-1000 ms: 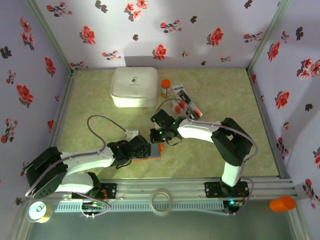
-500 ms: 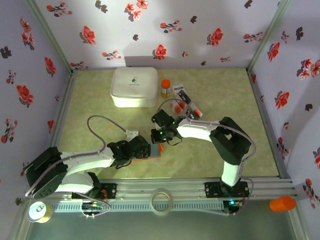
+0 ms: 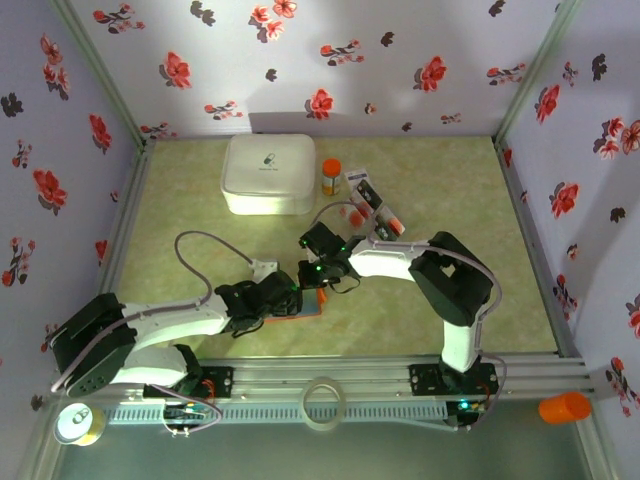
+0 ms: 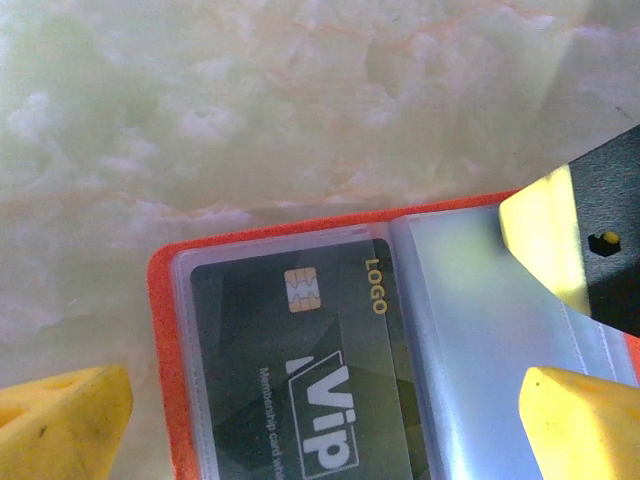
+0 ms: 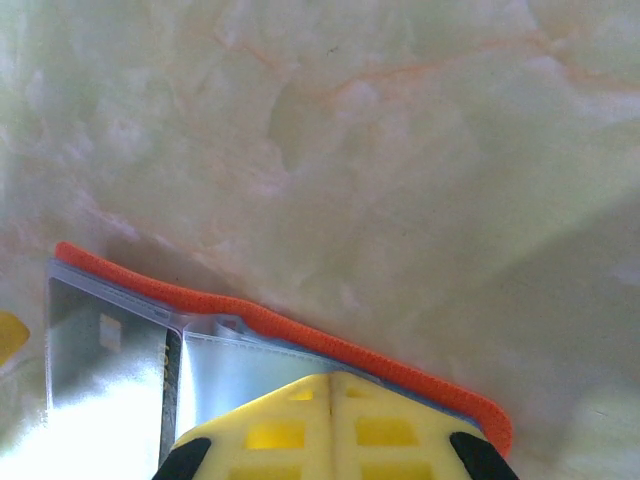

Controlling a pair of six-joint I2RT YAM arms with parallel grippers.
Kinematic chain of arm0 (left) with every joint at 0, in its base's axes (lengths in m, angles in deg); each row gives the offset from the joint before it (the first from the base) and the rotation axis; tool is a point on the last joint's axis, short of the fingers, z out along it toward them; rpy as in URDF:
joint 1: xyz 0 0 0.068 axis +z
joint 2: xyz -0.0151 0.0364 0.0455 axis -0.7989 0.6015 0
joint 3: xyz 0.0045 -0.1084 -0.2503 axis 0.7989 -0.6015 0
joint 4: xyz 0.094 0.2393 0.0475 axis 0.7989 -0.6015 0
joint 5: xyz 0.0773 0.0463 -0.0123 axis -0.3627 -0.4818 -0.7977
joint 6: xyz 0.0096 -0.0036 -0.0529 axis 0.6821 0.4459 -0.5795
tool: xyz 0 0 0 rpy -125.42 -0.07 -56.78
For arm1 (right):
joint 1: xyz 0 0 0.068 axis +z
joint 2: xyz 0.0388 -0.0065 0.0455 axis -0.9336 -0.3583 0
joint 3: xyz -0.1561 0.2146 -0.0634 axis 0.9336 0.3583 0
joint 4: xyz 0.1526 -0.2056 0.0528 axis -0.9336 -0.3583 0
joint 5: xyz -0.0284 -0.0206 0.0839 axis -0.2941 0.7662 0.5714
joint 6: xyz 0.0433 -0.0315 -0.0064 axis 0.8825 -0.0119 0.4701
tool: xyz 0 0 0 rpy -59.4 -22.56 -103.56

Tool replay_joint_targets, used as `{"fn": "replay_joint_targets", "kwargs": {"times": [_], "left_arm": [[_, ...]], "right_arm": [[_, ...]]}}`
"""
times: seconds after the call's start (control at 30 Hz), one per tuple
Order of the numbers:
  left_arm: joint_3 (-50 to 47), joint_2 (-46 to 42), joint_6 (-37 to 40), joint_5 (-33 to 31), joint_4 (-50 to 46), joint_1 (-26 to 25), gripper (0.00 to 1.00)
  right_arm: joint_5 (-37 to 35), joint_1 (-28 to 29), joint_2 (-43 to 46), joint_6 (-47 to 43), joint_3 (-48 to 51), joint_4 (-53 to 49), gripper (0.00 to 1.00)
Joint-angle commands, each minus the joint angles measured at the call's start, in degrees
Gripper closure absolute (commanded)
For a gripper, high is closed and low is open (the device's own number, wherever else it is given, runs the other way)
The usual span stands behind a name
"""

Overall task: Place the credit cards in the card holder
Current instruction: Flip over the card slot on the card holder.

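The orange-red card holder (image 3: 310, 305) lies open near the table's front, between both grippers. In the left wrist view its orange rim (image 4: 165, 340) frames a clear sleeve with a dark credit card (image 4: 300, 380) printed "VIP" inside it. My left gripper (image 4: 320, 430) is open, with one yellow fingertip (image 4: 60, 425) beyond the holder's left edge and the other over its clear right-hand sleeve. My right gripper (image 5: 332, 378) is shut, its tips pressed on the pale blue sleeve just inside the orange rim (image 5: 300, 335). More credit cards (image 3: 367, 203) lie loose behind the right gripper (image 3: 322, 272).
A big white rounded box (image 3: 268, 172) stands at the back, with an orange-capped bottle (image 3: 331, 175) beside it. On the front rail lie a tape ring (image 3: 322, 400), a yellow can (image 3: 78, 423) and an orange cup (image 3: 565, 408). Flowered walls enclose the table.
The right gripper has edged slightly left over the holder. The left arm has stayed put.
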Motion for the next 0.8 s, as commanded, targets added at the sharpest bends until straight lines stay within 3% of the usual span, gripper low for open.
{"fn": "replay_joint_targets", "kwargs": {"times": [0.0,0.27,0.43,0.77], "left_arm": [[-0.8,1.7,-0.8,-1.6,0.8,-0.4,0.0],[-2.2,3.8,-0.8,-1.3,2.0,-0.5,0.02],[-3.3,3.5,-0.5,-0.9,3.2,-0.5,0.16],[-4.6,2.9,-1.3,-0.6,4.6,-0.7,0.2]], "right_arm": [[0.5,0.5,-1.1,1.2,0.5,0.2,0.96],[0.4,0.4,-1.1,1.6,0.9,0.7,0.95],[0.8,0.5,-0.8,1.8,0.6,0.9,0.94],[-1.5,0.2,6.8,4.1,2.9,1.6,0.79]]}}
